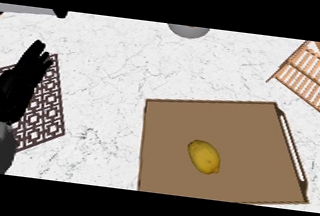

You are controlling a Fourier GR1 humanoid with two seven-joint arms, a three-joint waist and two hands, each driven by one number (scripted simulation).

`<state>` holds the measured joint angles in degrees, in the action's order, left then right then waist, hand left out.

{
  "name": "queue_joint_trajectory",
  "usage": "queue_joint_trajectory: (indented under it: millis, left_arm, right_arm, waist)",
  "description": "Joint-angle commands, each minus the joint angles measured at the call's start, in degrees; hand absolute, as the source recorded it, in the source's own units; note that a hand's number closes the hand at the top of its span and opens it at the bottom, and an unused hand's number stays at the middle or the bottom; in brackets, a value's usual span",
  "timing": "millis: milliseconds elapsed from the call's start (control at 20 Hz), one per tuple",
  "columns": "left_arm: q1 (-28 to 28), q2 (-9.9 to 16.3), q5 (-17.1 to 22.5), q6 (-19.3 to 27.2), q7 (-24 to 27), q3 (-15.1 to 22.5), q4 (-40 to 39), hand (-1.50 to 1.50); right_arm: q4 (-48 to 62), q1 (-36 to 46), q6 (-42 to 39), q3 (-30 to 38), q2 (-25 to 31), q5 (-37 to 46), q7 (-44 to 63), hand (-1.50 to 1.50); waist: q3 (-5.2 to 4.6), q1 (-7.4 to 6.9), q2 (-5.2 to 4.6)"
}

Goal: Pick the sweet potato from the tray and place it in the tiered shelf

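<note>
While one sweet potato lies in one tray, left robot hand released, one tiered shelf.

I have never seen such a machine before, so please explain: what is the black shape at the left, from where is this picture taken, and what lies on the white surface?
The picture looks steeply down from the robot's head onto a marble counter. The black shape is the left robot hand on its grey forearm, fingers straight, resting open and holding nothing. The right robot hand is not visible. Under the left hand lies a patterned mat. On the brown tray lies a yellow sweet potato. The wooden slatted thing at the upper right is the tiered shelf. A grey round object shows partly at the top edge.
</note>
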<state>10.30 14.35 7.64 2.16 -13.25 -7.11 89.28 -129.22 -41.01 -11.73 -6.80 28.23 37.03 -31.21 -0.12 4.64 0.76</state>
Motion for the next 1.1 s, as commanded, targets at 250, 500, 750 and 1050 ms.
queue_joint_trajectory:
  millis: [250,500,750,1050]
  left_arm:
    - [1.15,-2.01,-1.47,0.42,0.09,2.73,0.06,0.0]
    - [3.81,0.01,0.54,-0.97,-1.53,0.53,-0.96,0.0]
    - [1.47,-0.5,-0.13,-2.77,1.1,1.89,-1.7,0.0]
    - [3.93,-2.21,-1.2,-1.43,1.32,2.79,-3.35,0.0]
  right_arm:
    - [-14.44,-7.52,-5.89,23.12,-0.9,-28.47,4.68,1.5]
    - [-14.19,-3.7,-5.61,37.63,0.87,-40.7,12.46,1.5]
    - [-5.54,4.92,-6.1,50.63,10.19,-54.71,23.82,1.5]
    - [13.85,13.79,-10.59,60.57,25.81,-63.72,29.43,1.5]
  waist:
    - [-0.02,-1.83,-0.62]
    - [-0.09,-2.89,-0.77]
    - [-0.09,-5.01,-1.03]
    - [0.03,-5.39,-1.09]
